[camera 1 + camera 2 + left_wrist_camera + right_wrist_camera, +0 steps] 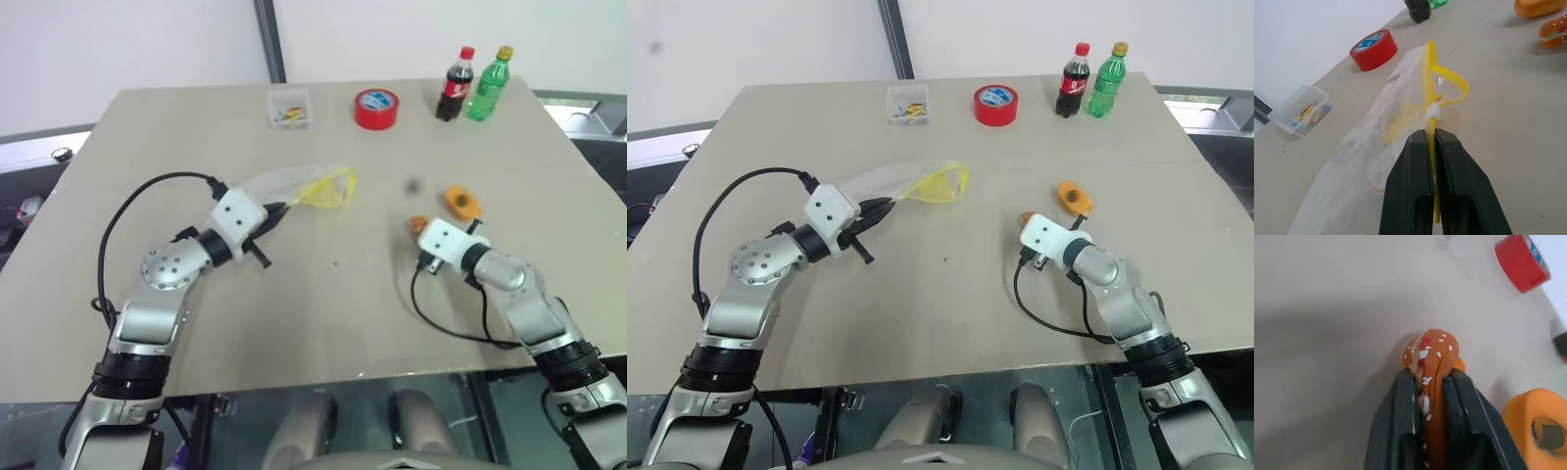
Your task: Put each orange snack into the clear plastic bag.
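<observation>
Left eye view, centre frame: we see the clear plastic bag (294,186) with its yellow seal strip lying on the beige tabletop (323,304), its mouth gaping toward the right of the picture. We make out faint yellow print on it, but nothing resting inside. Our left gripper (1432,142) has its two black fingers pressed together on the bag's yellow strip, just behind the small white slider.

At centre right, our right gripper (1431,382) is closed around one of the orange snacks, a seeded orange bun-shaped piece (1431,357) with red and white flecks, held close to the tabletop. The other orange snack (461,202), an oval with a darker hollow in its middle, lies just beside it, a little higher in the frame.

Along the top edge stand a small clear plastic box (289,108) holding coloured bits, a red tape roll (376,108) with a blue-and-white printed core, a dark cola bottle (455,86) with red cap and red label, and a green bottle (489,86) with a yellow cap. We cannot read any lettering on the labels.
</observation>
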